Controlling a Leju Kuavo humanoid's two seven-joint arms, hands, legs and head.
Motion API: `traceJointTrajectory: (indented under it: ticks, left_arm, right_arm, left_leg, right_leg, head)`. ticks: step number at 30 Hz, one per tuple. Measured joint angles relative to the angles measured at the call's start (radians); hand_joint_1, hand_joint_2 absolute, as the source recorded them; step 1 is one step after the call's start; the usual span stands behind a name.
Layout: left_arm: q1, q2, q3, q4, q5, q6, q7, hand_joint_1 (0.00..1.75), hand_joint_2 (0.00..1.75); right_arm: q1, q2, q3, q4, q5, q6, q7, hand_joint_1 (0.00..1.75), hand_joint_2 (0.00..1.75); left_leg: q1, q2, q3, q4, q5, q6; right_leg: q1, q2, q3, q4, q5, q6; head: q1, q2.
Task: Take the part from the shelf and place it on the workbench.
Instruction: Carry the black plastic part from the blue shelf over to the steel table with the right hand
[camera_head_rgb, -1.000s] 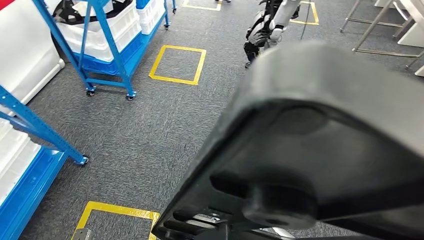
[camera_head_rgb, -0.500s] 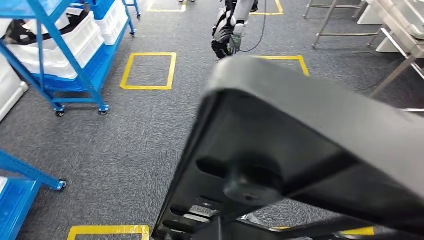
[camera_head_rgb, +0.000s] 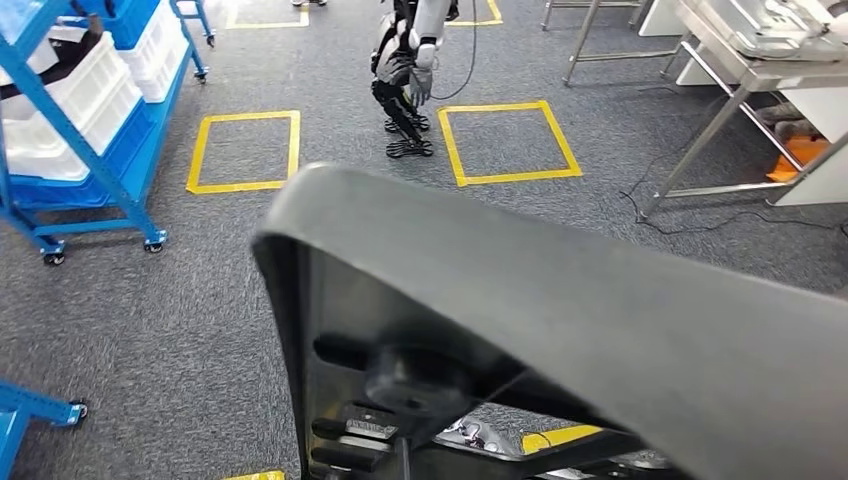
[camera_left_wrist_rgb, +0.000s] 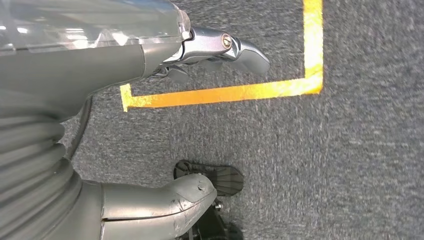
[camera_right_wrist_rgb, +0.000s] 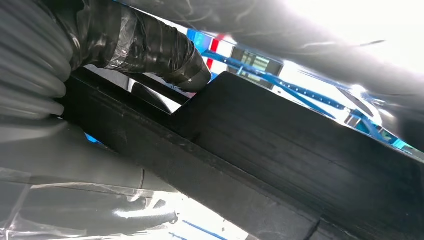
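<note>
Look at your head view first: the black part (camera_head_rgb: 560, 330) is held up close to the camera and spreads from about 7 o'clock across to 4 o'clock, its ribbed underside and a round boss facing you. Past its upper edge lies grey carpet floor (camera_head_rgb: 200, 280) with yellow tape squares (camera_head_rgb: 245, 150), a blue shelf (camera_head_rgb: 90, 120) carrying white bins at 10 o'clock, another humanoid robot (camera_head_rgb: 405, 75) standing at 12 o'clock, and a metal-legged worktop (camera_head_rgb: 750, 70) at 2 o'clock, well apart from the part. Your right wrist view adds what the head view lacks: the right hand (camera_right_wrist_rgb: 100, 85) is clamped on the part (camera_right_wrist_rgb: 280, 165), a dark finger (camera_right_wrist_rgb: 155, 52) pressed over its black edge. Your left wrist view looks down at carpet and a yellow tape corner (camera_left_wrist_rgb: 280, 87); there the left hand (camera_left_wrist_rgb: 150, 125) holds nothing, thumb and fingers apart.
</note>
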Motion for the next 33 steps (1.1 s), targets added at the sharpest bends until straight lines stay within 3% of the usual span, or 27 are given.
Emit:
traceJointTrajectory:
  ticks: [1, 3, 5, 7, 9, 11, 13, 14, 15, 17, 18, 20, 22, 24, 26, 28, 29, 30, 31, 33]
  left_arm:
    - [-0.001, -0.002, 0.000, 0.000, -0.001, 0.000, 0.001, 0.00, 1.75]
    - [-0.003, -0.009, 0.001, 0.000, -0.004, 0.000, 0.002, 0.00, 1.75]
    - [-0.004, -0.013, 0.001, 0.000, -0.007, 0.002, 0.002, 0.00, 1.75]
    - [-0.010, -0.017, 0.002, 0.000, -0.011, 0.002, 0.002, 0.00, 1.75]
    - [-0.018, -0.019, 0.002, 0.000, -0.016, 0.001, 0.003, 0.00, 1.75]
    - [-0.020, -0.020, 0.002, 0.000, -0.018, -0.001, 0.004, 0.00, 1.75]
    - [-0.018, -0.021, 0.002, 0.000, -0.018, -0.002, 0.005, 0.00, 1.75]
    - [-0.017, -0.021, 0.002, 0.000, -0.018, -0.003, 0.005, 0.00, 1.75]
    - [-0.016, -0.021, 0.002, 0.000, -0.018, -0.004, 0.005, 0.00, 1.75]
    - [-0.017, -0.020, 0.002, 0.000, -0.018, -0.004, 0.004, 0.00, 1.75]
    - [-0.017, -0.021, 0.002, 0.001, -0.018, -0.005, 0.003, 0.00, 1.75]
    - [-0.016, -0.021, 0.002, 0.001, -0.018, -0.005, 0.002, 0.00, 1.75]
    - [-0.018, -0.021, 0.002, 0.001, -0.018, -0.006, 0.001, 0.00, 1.75]
    - [-0.020, -0.021, 0.002, 0.001, -0.018, -0.008, -0.001, 0.00, 1.75]
    - [-0.018, -0.021, 0.002, 0.001, -0.018, -0.009, -0.002, 0.00, 1.75]
    - [-0.014, -0.021, 0.003, 0.001, -0.018, -0.010, -0.002, 0.00, 1.75]
    - [-0.013, -0.020, 0.003, 0.001, -0.018, -0.010, -0.002, 0.00, 1.75]
    - [-0.013, -0.020, 0.003, 0.001, -0.018, -0.010, -0.002, 0.00, 1.75]
    - [-0.014, -0.020, 0.003, 0.001, -0.018, -0.010, -0.001, 0.00, 1.75]
    - [-0.016, -0.021, 0.003, 0.001, -0.019, -0.010, -0.001, 0.00, 1.75]
  right_arm:
    - [0.000, 0.002, 0.000, 0.001, -0.004, 0.002, 0.000, 1.75, 1.75]
    - [-0.002, 0.009, -0.001, 0.004, -0.013, 0.005, 0.000, 1.75, 1.75]
    - [-0.003, 0.017, -0.002, 0.008, -0.019, 0.010, -0.002, 1.75, 1.75]
    - [-0.004, 0.025, -0.002, 0.011, -0.022, 0.016, -0.004, 1.75, 1.75]
    - [-0.008, 0.032, -0.002, 0.013, -0.023, 0.020, -0.004, 1.75, 1.75]
    - [-0.011, 0.042, -0.002, 0.014, -0.025, 0.021, -0.004, 1.75, 1.75]
    - [-0.007, 0.052, -0.001, 0.014, -0.026, 0.017, -0.002, 1.75, 1.75]
    - [-0.004, 0.056, 0.001, 0.015, -0.025, 0.014, 0.000, 1.75, 1.75]
    - [-0.002, 0.058, 0.003, 0.015, -0.023, 0.012, 0.002, 1.75, 1.75]
    - [-0.001, 0.062, 0.006, 0.015, -0.020, 0.010, 0.004, 1.75, 1.75]
    - [-0.002, 0.063, 0.007, 0.014, -0.019, 0.009, 0.004, 1.75, 1.75]
    - [-0.003, 0.065, 0.008, 0.014, -0.020, 0.005, 0.004, 1.75, 1.75]
    - [-0.002, 0.066, 0.009, 0.013, -0.023, 0.002, 0.004, 1.75, 1.75]
    - [-0.003, 0.066, 0.009, 0.012, -0.024, 0.001, 0.005, 1.75, 1.75]
    - [-0.005, 0.066, 0.009, 0.012, -0.025, 0.001, 0.005, 1.75, 1.75]
    - [-0.006, 0.066, 0.009, 0.012, -0.025, 0.001, 0.005, 1.75, 1.75]
    - [-0.005, 0.066, 0.009, 0.012, -0.025, 0.002, 0.005, 1.75, 1.75]
    - [-0.005, 0.066, 0.009, 0.013, -0.025, 0.002, 0.005, 1.75, 1.75]
    - [-0.006, 0.066, 0.009, 0.013, -0.025, 0.003, 0.005, 1.75, 1.75]
    - [-0.007, 0.066, 0.009, 0.012, -0.025, 0.004, 0.005, 1.75, 1.75]
  left_leg:
    - [-0.001, 0.009, 0.004, 0.000, -0.003, -0.001]
    - [-0.003, 0.025, 0.011, -0.002, -0.008, -0.005]
    - [-0.004, 0.043, 0.015, -0.006, -0.011, -0.011]
    - [-0.004, 0.057, 0.021, -0.008, -0.015, -0.019]
    - [-0.002, 0.022, 0.012, 0.023, -0.039, -0.025]
    - [0.001, -0.028, -0.037, 0.130, -0.093, -0.029]
    - [0.001, -0.041, -0.101, 0.246, -0.131, -0.035]
    - [0.002, -0.042, -0.117, 0.265, -0.124, -0.038]
    - [0.004, -0.043, -0.114, 0.243, -0.096, -0.041]
    - [0.011, -0.061, -0.067, 0.127, -0.023, -0.048]
    - [0.014, -0.078, -0.043, 0.071, -0.002, -0.048]
    - [0.013, -0.098, -0.024, 0.027, 0.002, -0.041]
    - [0.011, -0.086, -0.024, 0.023, 0.005, -0.027]
    - [0.012, -0.072, -0.022, 0.018, 0.009, -0.016]
    - [0.011, -0.054, -0.021, 0.015, 0.009, -0.009]
    - [0.007, -0.034, -0.021, 0.015, 0.007, -0.006]
    - [0.005, -0.025, -0.021, 0.015, 0.005, -0.006]
    - [0.004, -0.016, -0.019, 0.015, 0.004, -0.005]
    - [0.003, -0.008, -0.016, 0.015, 0.001, -0.005]
    - [0.002, 0.006, -0.007, 0.013, -0.004, -0.007]
  right_leg:
    - [0.003, -0.012, 0.034, -0.066, 0.038, -0.007]
    - [0.019, -0.059, 0.098, -0.190, 0.082, -0.022]
    - [0.033, -0.081, 0.117, -0.236, 0.085, -0.032]
    - [0.032, -0.060, 0.120, -0.250, 0.091, -0.038]
    - [0.024, -0.040, 0.132, -0.269, 0.099, -0.046]
    - [0.019, -0.020, 0.140, -0.277, 0.102, -0.053]
    - [0.018, 0.005, 0.140, -0.275, 0.101, -0.056]
    - [0.017, 0.018, 0.140, -0.272, 0.100, -0.055]
    - [0.015, 0.031, 0.140, -0.267, 0.097, -0.052]
    - [0.008, 0.056, 0.138, -0.250, 0.087, -0.041]
    - [0.007, 0.067, 0.134, -0.237, 0.080, -0.034]
    - [0.006, 0.085, 0.122, -0.222, 0.074, -0.020]
    - [0.005, 0.097, 0.116, -0.221, 0.076, -0.011]
    - [0.006, 0.071, 0.105, -0.198, 0.060, -0.003]
    - [0.005, 0.024, 0.059, -0.104, 0.007, 0.006]
    - [0.001, 0.006, -0.004, 0.015, -0.041, 0.010]
    - [0.000, 0.004, -0.019, 0.041, -0.041, 0.010]
    - [0.001, 0.003, -0.015, 0.029, -0.022, 0.006]
    - [0.003, -0.001, 0.009, -0.018, 0.011, 0.001]
    - [0.015, -0.027, 0.079, -0.153, 0.069, -0.015]
  head:
    - [0.000, 0.000]
    - [0.000, 0.000]
    - [0.000, 0.000]
    - [0.000, 0.000]
    - [0.000, 0.000]
    - [0.000, 0.000]
    - [0.000, 0.000]
    - [0.000, 0.000]
    - [0.000, 0.000]
    - [0.000, 0.000]
    - [0.000, 0.000]
    - [0.000, 0.000]
    - [0.000, 0.000]
    - [0.000, 0.000]
    - [0.000, 0.000]
    - [0.000, 0.000]
    - [0.000, 0.000]
    - [0.000, 0.000]
    - [0.000, 0.000]
    - [0.000, 0.000]
